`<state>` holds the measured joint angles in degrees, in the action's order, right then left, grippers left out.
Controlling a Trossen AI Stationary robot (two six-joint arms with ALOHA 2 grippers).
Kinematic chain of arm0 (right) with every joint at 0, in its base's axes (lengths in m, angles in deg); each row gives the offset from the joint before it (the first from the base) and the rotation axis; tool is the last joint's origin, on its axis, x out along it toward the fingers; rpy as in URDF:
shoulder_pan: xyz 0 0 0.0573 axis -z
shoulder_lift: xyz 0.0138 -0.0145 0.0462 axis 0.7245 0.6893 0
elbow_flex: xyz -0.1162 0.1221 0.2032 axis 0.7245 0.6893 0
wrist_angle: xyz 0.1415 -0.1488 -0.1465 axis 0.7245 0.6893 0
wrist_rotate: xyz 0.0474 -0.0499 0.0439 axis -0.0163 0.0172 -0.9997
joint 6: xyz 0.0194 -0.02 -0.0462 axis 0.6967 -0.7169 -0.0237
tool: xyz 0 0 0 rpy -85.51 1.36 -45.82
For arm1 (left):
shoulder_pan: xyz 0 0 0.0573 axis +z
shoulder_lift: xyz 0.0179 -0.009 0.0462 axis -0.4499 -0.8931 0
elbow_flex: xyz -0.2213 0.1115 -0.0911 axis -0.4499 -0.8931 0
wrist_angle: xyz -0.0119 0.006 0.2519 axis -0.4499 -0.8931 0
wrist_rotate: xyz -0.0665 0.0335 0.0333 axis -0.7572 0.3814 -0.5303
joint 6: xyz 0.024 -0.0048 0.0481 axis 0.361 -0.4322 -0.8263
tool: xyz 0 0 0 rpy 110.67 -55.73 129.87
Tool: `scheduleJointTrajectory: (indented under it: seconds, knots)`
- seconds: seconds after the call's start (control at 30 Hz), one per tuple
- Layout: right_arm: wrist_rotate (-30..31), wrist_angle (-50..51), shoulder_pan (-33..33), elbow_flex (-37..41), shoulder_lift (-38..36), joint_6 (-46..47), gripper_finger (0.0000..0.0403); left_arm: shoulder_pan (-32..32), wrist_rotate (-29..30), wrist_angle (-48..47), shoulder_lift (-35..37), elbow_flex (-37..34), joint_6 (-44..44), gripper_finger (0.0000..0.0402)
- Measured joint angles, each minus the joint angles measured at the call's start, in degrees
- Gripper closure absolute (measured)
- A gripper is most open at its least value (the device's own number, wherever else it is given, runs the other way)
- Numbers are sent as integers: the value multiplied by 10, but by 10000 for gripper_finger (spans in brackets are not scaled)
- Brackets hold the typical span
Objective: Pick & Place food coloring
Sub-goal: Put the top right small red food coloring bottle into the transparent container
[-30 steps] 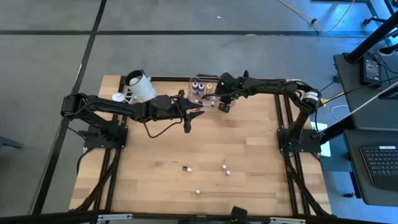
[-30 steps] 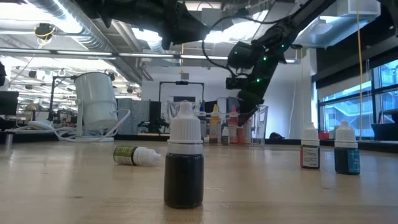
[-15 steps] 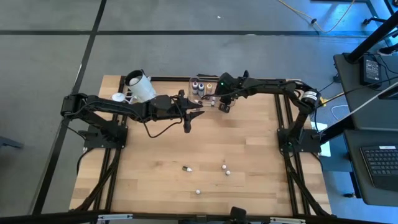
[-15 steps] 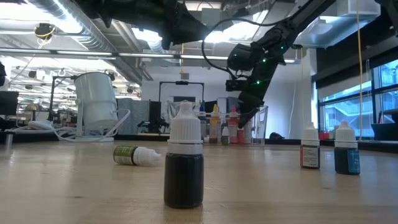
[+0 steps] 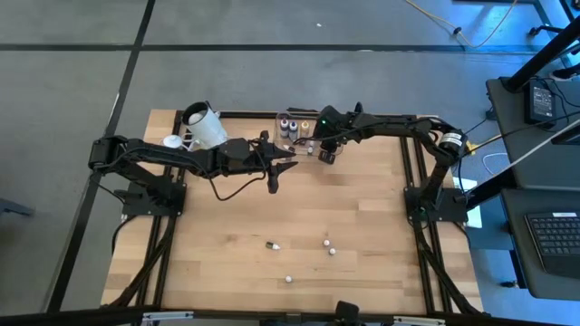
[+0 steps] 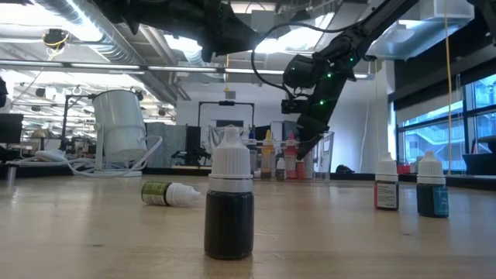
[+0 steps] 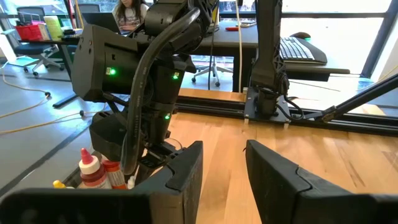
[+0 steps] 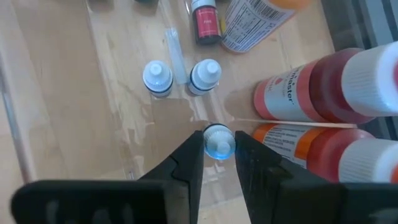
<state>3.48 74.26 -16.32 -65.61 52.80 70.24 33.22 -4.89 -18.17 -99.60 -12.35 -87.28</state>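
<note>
My right gripper [image 8: 218, 163] points down into the clear tub [image 5: 292, 128] at the table's far edge, shut on a tiny bottle with a pale, bluish cap [image 8: 217, 140]. Two more tiny bottles [image 8: 157, 78] [image 8: 205, 74] stand upright on the tub's floor, with a pink one [image 8: 205, 22] beyond them. On the near part of the table a dark bottle [image 6: 229, 205], a red one [image 6: 386, 187] and a blue one [image 6: 432, 191] stand on their bases, and a green one [image 6: 170, 194] lies on its side. My left gripper [image 5: 286, 167] hovers open, left of the tub. My right gripper pinches the tiny bottle by its cap [image 8: 217, 133] between the two fingers [image 8: 194, 163], coming from above and pointing down. The bottle stays upright below the fingers, inside the tub. Whether its base stands on the tub's floor I cannot tell.
Larger red [image 8: 323, 84] and orange [image 8: 298, 146] bottles stand in the tub beside the held one. A white cup [image 5: 205, 126] lies at the far left of the table, with cables near it. Bare wood stretches between the tub and the near bottles [image 5: 326, 242].
</note>
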Motion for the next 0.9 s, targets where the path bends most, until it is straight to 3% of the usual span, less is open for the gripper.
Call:
scheduleJointTrajectory:
  seconds: [0.6, 0.9]
  knots:
    - [0, 0, 0, 0, 0, -2, 307, 0, 0, 0, 0, 0, 0, 284]
    - [1, -1, 0, 0, 0, 0, 241, 0, 0, 0, 0, 0, 0, 284]
